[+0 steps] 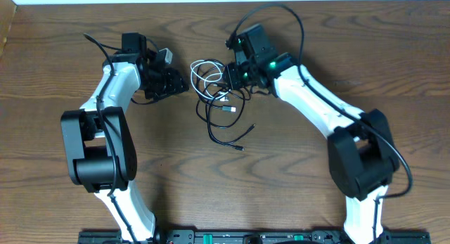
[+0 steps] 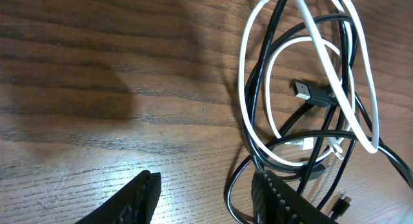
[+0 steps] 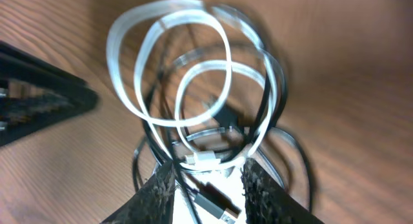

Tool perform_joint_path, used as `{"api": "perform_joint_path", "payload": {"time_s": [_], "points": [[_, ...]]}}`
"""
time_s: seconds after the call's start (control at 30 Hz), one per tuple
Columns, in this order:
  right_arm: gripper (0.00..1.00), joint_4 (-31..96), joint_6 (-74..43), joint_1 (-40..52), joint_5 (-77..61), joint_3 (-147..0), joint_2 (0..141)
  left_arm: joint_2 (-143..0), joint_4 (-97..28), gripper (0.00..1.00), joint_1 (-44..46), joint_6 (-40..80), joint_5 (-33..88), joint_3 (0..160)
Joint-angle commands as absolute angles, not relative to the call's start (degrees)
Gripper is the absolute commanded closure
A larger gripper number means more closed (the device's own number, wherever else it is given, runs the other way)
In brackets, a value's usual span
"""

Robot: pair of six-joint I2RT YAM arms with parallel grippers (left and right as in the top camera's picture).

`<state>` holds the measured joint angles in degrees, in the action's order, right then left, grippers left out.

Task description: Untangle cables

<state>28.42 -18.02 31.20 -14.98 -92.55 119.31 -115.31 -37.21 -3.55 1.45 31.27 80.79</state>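
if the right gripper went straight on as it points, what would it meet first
Probably the white cable, just ahead of the right gripper and tangled with the black cable; depth is unclear.

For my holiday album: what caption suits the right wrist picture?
Open right gripper straddling a white cable tangled with a black cable on a wooden table.

Tabletop [image 1: 316, 33]: brown, dark wood grain.
Short cable [image 2: 242, 69]: white.
Long cable [image 2: 310, 93]: black, black plug.
Left arm [image 1: 112, 89]: white shell, black joints.
Right arm [image 1: 309, 96]: white, black joints, green lights.
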Motion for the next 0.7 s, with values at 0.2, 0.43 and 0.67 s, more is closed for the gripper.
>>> {"api": "perform_joint_path", "payload": {"time_s": [0.2,0.43,0.67], "points": [[0.63,30.04,-29.54,31.31,-17.74,-92.88,122.3,-115.09,-37.19,0.5,-3.57,1.43,30.83,80.58],[0.57,30.83,-37.85,31.92,-15.49,-92.88,124.29,-115.09,-37.17,0.5,-3.57,1.39,31.53,80.58],[0.67,28.03,-46.13,32.34,-14.94,-92.88,127.52,-115.09,-36.77,0.5,-3.53,1.37,33.95,80.58]]}}
